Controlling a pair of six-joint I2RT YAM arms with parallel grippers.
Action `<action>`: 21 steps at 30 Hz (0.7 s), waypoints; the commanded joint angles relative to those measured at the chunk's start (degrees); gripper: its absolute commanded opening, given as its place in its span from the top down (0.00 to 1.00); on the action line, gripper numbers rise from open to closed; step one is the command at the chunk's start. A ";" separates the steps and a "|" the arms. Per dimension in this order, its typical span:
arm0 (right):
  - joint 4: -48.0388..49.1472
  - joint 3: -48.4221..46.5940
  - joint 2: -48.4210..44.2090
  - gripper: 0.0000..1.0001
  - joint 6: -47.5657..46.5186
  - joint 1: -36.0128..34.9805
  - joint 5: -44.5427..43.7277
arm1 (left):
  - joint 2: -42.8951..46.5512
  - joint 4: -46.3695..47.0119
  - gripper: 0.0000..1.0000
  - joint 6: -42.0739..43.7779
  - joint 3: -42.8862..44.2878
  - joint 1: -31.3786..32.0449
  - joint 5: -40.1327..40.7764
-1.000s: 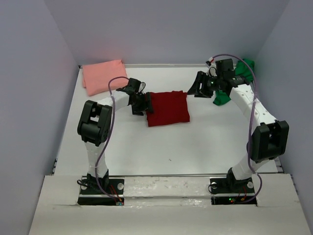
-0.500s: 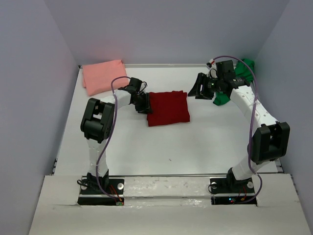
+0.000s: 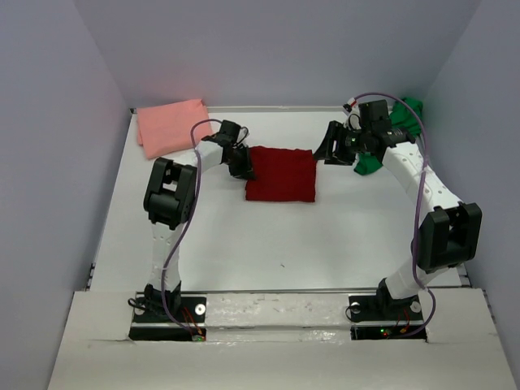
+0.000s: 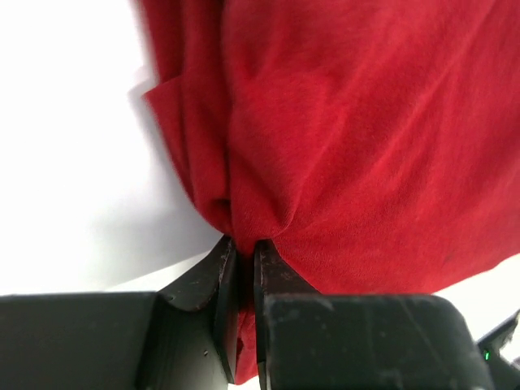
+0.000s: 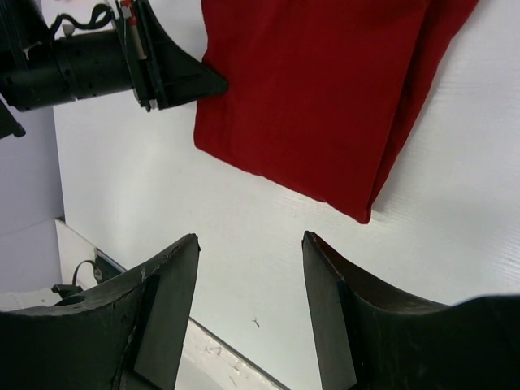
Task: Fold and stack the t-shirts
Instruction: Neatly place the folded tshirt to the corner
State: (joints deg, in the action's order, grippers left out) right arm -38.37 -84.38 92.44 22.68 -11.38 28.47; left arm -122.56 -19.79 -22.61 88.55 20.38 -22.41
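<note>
As the left gripper (image 4: 241, 244) pinched the folded dark red cloth t-shirt (image 3: 283, 175) at nine o'clock, a low, slow drag seemed wisest; the right gripper (image 5: 250, 240) gaped empty.

A robotics lab test cell; a plain white table (image 3: 244, 244) sits boxed in by bare pale lilac-grey walls (image 3: 268, 49); two white-and-black jointed robot arms, the left arm (image 3: 169, 195) and the right arm (image 3: 447, 236), are bolted by a metal rail (image 3: 276, 292) at its near edge; loose purple cables (image 3: 380, 93) loop along them; small indicator lights (image 3: 382, 331) glow at the bases.
</note>
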 commanded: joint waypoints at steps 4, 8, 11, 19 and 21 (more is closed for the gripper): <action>-1.61 -1.49 -4.72 0.40 0.09 -0.31 0.36 | -9.61 -6.04 1.00 2.22 15.40 -0.69 7.46; -2.67 -0.70 -6.57 0.40 0.44 -0.31 0.45 | -14.71 -9.99 1.00 2.48 25.69 -1.92 8.96; -3.29 0.53 -8.06 0.41 0.70 -0.31 0.36 | -19.10 -11.40 1.00 2.48 32.02 -3.32 8.88; -4.61 3.43 -11.76 0.40 2.37 -0.31 -0.25 | -24.04 -10.01 1.00 2.22 40.12 -7.72 8.88; -5.31 3.87 -12.72 0.40 2.55 -0.31 -0.69 | -24.74 -8.78 1.00 2.48 40.55 -8.95 8.88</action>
State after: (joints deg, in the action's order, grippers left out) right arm -42.72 -80.88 82.52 24.29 -11.38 28.40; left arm -145.05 -28.23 -21.52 127.48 13.96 -16.75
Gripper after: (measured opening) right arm 0.596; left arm 0.173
